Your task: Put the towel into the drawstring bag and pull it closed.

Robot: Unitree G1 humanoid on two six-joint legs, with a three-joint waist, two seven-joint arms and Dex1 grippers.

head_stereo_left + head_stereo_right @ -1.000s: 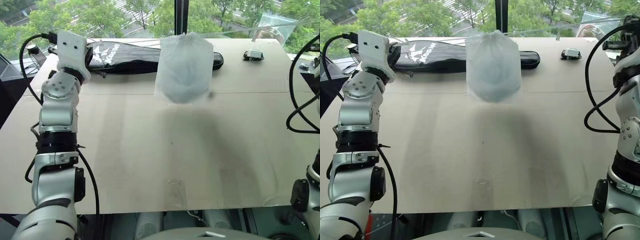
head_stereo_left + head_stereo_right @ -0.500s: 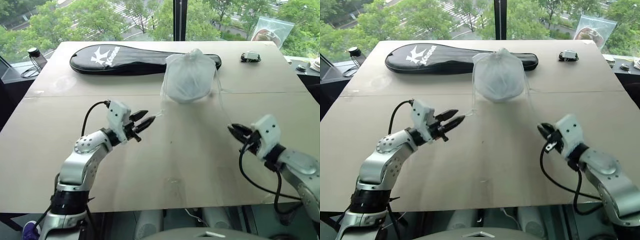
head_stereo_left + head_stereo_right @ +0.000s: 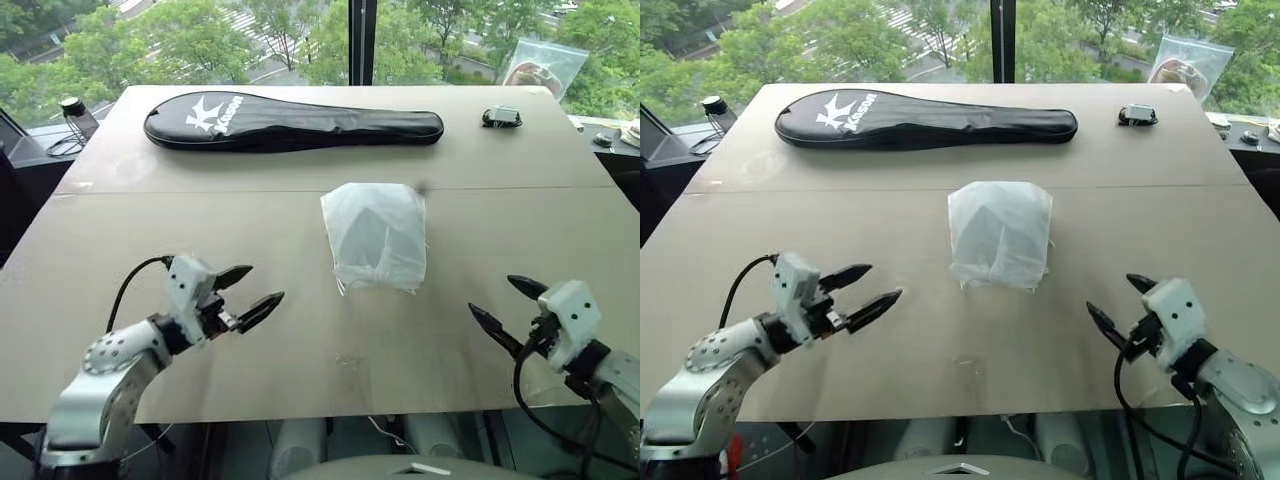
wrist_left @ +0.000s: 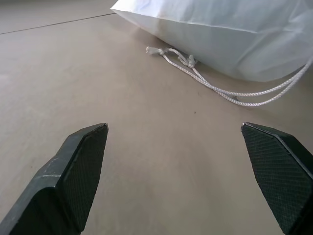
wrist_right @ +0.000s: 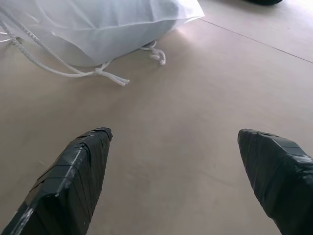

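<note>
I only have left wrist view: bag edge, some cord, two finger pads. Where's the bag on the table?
Observer: The drawstring bag lies mid-table, nearer than the black racket case.
Operator: Right gripper?
Observer: The right gripper is open, empty, apart from the bag.
Operator: Left one, seen from the head?
Observer: The left gripper is open too, holding nothing, well short of the bag.
Operator: Towel?
Observer: Can't make it out through the bag.

A long black racket case [image 3: 292,119] with a white logo lies across the top of the table [image 3: 150,230]; a clear plastic bag [image 3: 544,66] stands upper right.
</note>
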